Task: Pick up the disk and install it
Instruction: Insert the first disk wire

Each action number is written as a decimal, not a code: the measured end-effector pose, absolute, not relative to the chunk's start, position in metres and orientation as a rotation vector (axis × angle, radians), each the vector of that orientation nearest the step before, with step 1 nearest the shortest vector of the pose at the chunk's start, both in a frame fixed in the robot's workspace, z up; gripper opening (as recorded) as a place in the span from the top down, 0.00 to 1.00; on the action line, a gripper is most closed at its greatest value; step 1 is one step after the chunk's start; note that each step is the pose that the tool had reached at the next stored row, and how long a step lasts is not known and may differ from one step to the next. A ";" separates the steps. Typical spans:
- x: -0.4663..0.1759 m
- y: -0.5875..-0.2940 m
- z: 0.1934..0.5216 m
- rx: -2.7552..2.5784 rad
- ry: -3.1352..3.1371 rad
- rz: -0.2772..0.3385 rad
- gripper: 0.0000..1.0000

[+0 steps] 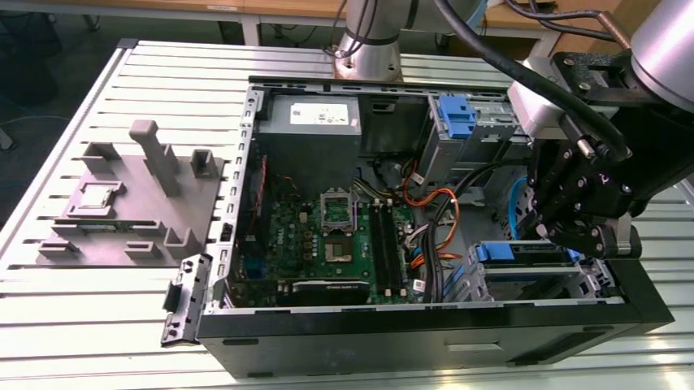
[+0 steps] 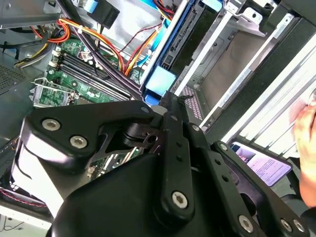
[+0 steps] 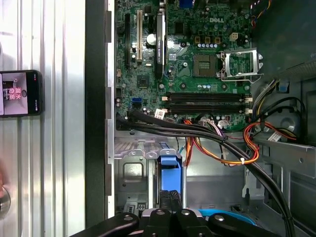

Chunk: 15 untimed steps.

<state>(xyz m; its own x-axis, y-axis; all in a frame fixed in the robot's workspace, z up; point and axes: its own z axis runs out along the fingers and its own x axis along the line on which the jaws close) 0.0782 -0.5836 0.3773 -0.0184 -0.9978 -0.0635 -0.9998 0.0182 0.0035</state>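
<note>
Blue disk carrier; green motherboard; grey fixture block.

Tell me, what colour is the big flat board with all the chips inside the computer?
The board is green, clearest in the first wrist view.

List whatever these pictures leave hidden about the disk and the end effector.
- End effector: it is shut; in the exterior view its own black body covers the tips.
- Disk: in the first wrist view the end effector's body covers its lower part.
- Disk seating in the computer case: hidden behind the arm in the exterior view.
</note>
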 end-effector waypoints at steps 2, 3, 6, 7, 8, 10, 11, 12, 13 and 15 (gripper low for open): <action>0.078 -0.584 0.377 -2.170 2.210 0.073 0.90; 0.078 -0.584 0.377 -2.170 2.210 0.073 0.90; 0.084 -0.584 0.377 -2.171 2.210 0.073 0.90; 0.088 -0.584 0.377 -2.171 2.209 0.073 0.90; 0.092 -0.584 0.376 -2.171 2.209 0.073 0.90; 0.102 -0.584 0.376 -2.173 2.208 0.073 0.90; 0.106 -0.584 0.375 -2.173 2.207 0.073 0.90; 0.109 -0.584 0.375 -2.175 2.205 0.073 0.90; 0.109 -0.584 0.375 -2.185 2.196 0.073 0.90; 0.109 -0.584 0.375 -2.224 2.158 0.074 0.90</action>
<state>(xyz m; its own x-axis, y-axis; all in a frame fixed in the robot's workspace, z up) 0.1092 -0.5835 0.3749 0.0301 -0.9975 -0.0636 -0.9995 -0.0304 0.0033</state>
